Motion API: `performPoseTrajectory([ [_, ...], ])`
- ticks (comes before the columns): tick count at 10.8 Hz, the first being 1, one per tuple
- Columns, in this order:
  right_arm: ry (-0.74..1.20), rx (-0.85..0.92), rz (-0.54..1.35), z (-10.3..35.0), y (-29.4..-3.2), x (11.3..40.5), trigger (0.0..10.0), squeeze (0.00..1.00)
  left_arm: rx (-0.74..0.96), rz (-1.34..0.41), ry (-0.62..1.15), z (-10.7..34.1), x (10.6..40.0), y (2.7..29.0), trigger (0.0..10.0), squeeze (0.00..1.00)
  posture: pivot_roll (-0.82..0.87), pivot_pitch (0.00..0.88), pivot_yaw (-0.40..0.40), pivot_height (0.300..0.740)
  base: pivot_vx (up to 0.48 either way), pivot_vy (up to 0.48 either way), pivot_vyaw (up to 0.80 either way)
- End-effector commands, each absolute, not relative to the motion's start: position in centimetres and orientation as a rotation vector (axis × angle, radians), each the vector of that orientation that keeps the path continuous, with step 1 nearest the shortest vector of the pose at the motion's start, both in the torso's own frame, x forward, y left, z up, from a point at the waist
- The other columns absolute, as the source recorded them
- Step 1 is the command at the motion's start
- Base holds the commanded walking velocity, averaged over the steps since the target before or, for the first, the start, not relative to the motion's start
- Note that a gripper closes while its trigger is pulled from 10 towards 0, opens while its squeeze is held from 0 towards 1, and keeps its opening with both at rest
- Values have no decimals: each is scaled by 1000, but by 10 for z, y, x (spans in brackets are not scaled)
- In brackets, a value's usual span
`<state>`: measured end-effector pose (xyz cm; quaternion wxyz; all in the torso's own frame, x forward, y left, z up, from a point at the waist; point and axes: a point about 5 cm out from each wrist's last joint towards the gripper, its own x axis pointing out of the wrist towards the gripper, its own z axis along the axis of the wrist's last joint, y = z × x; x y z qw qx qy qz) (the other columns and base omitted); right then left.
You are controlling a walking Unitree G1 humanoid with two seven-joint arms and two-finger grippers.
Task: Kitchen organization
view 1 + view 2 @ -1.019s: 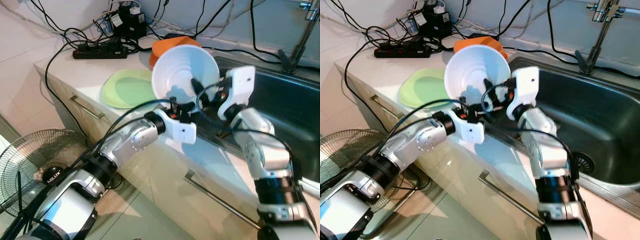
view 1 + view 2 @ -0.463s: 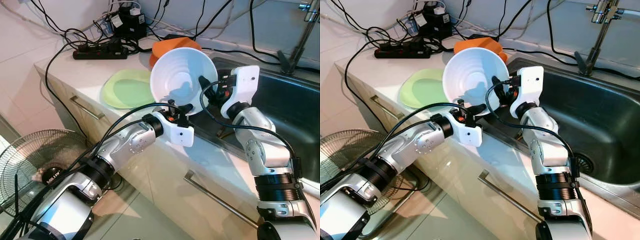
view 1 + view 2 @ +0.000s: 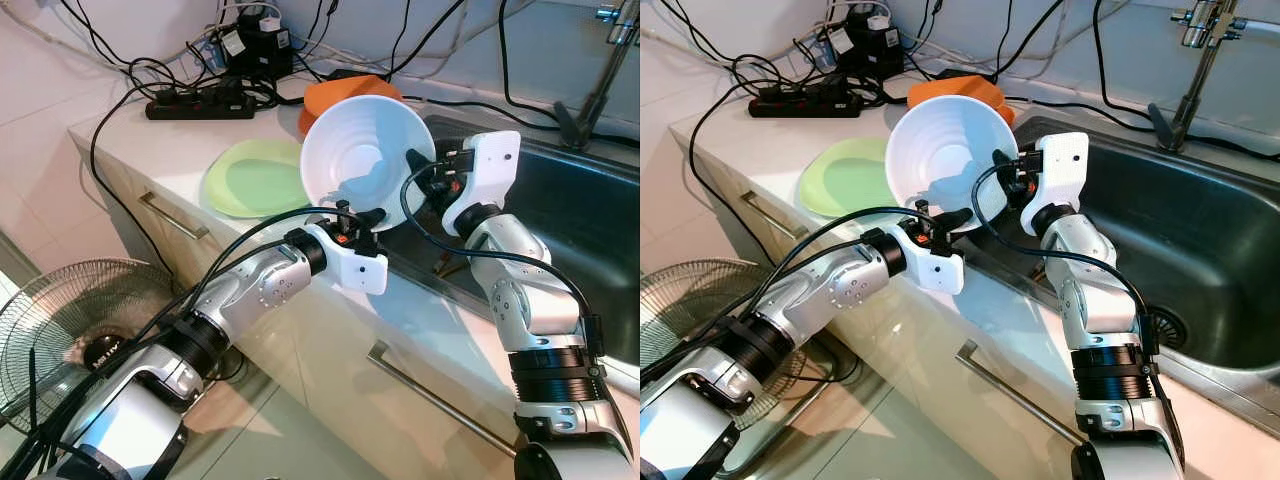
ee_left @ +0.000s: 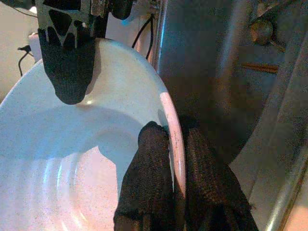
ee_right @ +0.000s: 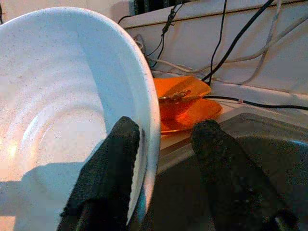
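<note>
Your left end effector (image 4: 175, 144) stays pinched on the white bowl (image 3: 365, 150) rim above the counter (image 3: 140, 140) edge by the sink (image 3: 1200, 230). Your right end effector (image 5: 161, 144) has drawn slightly away, fingers spread astride the rim about a quarter turn round, not yet clamped; I'd judge a handover is starting

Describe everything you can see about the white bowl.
The white bowl is round, faintly speckled, with concentric ridges inside, seemingly ceramic. It is held tipped on edge above the counter beside the sink. The left end effector pinches its rim; the right end effector straddles the rim about a quarter turn round, fingers apart.
</note>
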<state>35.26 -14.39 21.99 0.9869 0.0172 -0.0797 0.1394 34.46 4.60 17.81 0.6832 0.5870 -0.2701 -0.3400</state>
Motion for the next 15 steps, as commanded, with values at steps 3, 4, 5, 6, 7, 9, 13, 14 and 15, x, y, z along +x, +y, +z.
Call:
performPoseTrajectory([
  [3, -183, 32, 295, 227, -139, 355, 0, 0, 1356, -737, -599, 178, 347, 52, 10000, 0, 121, 13, 69, 740, 0, 0, 0],
  [4, -183, 31, 297, 227, -139, 355, 0, 0, 1358, -736, -597, 177, 347, 52, 10000, 0, 121, 11, 68, 740, 0, 0, 0],
  [5, -183, 32, 302, 227, -138, 355, 0, 0, 1358, -732, -594, 177, 348, 53, 10000, 82, 122, 10, 67, 740, 0, 0, 0],
  [6, -184, 33, 305, 226, -137, 355, 0, 0, 1348, -728, -590, 178, 348, 53, 10000, 1000, 123, 9, 67, 740, 0, 0, 0],
  [7, -183, 35, 305, 226, -137, 355, 0, 0, 1344, -729, -591, 178, 348, 52, 10000, 1000, 123, 9, 67, 740, 0, 0, 0],
  [9, -181, 40, 303, 225, -136, 355, 0, 0, 1338, -730, -587, 178, 348, 52, 10000, 1000, 124, 11, 68, 740, 0, 0, 0],
  [13, -186, 63, 243, 227, -140, 359, 0, 0, 1331, -719, -590, 178, 348, 51, 10000, 0, 125, 10, 66, 740, 0, 0, 0],
  [14, -187, 78, 180, 228, -145, 363, 0, 0, 1327, -721, -586, 177, 347, 51, 10000, 0, 127, 10, 65, 740, 0, 0, 0],
  [15, -188, 99, 123, 229, -151, 366, 0, 0, 1325, -723, -584, 176, 347, 50, 10000, 0, 127, 9, 64, 740, 0, 0, 0],
])
